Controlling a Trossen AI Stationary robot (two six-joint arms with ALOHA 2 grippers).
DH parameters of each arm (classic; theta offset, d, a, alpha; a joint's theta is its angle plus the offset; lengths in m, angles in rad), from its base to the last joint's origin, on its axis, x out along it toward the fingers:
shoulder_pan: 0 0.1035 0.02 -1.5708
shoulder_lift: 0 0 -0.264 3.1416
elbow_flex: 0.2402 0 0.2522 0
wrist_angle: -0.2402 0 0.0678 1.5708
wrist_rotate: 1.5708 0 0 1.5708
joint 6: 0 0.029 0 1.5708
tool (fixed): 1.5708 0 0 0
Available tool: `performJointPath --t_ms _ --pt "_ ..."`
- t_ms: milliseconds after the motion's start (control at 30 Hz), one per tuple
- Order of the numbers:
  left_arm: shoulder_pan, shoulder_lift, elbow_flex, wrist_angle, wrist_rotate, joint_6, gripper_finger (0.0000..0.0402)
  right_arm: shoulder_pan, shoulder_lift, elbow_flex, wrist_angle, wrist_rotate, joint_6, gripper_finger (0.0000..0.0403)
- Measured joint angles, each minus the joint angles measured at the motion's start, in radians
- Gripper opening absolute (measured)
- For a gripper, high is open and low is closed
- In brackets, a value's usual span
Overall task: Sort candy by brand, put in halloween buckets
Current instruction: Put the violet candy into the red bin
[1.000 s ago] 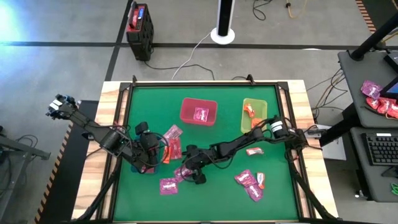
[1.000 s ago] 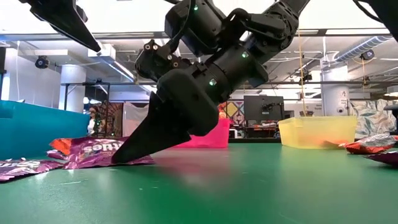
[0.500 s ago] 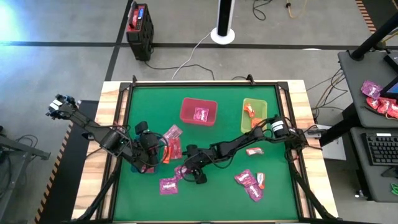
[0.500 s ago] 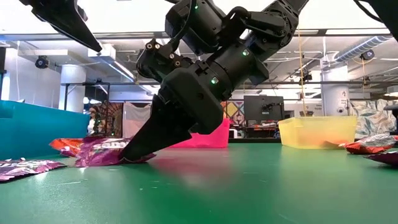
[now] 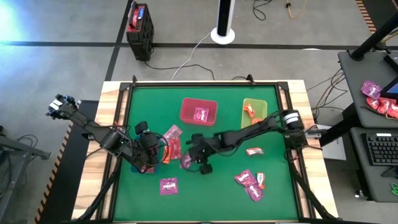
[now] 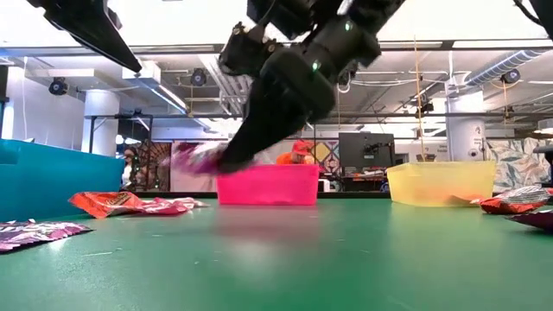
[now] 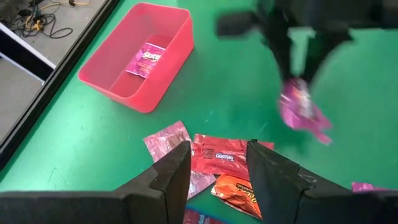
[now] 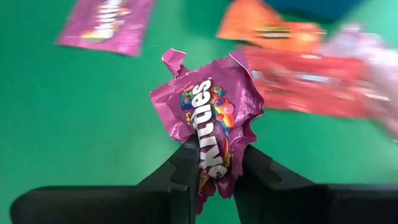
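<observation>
The right tool (image 8: 214,163) is clamped on a magenta Skittles packet (image 8: 214,121), its two dark fingers (image 8: 186,163) pinching the packet's lower edge so that the crumpled wrapper stands up between and beyond them. In the high view this tool (image 5: 189,160) sits near the middle of the green desk (image 5: 217,196), with the packet (image 5: 186,161) at its tip. The low view shows the packet (image 6: 194,158) lifted clear of the desk, hanging at the end of the tool (image 6: 226,160) in front of the pink-red bin (image 6: 268,184).

The left tool (image 7: 217,165) hovers over the left part of the desk, just beside the right one, fingers (image 7: 171,171) apart with nothing between them. Beneath and ahead of it lie a red packet (image 7: 227,157), a pale pink packet (image 7: 171,140) and an orange packet (image 7: 233,190), touching or overlapping one another. The dark blue bin (image 5: 157,167) is mostly hidden under this arm.

The pink-red bin (image 5: 198,112) stands toward the far side of the desk and holds one magenta packet (image 5: 201,114). The lime green bin (image 5: 254,115) stands to its right with an orange packet (image 5: 250,110) inside. Another magenta packet (image 5: 168,185) lies flat near the front edge, well apart from both tools. At the front right lies a small cluster of magenta packets (image 5: 247,180) with an orange one (image 5: 260,180) beside them, and a single red packet (image 5: 254,150) lies nearer the green bin.
</observation>
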Motion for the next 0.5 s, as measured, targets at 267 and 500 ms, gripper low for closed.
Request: performJointPath --t_ms 267,500 --pt "0.0 0.0 0.0 0.006 -0.001 0.0 0.0139 -0.138 -0.179 -0.004 -0.125 0.41 -0.041 0.0064" --pt "0.0 0.0 0.0 0.01 -0.001 0.0 0.0139 -0.286 -0.187 -0.006 -0.134 0.367 0.051 0.0075"
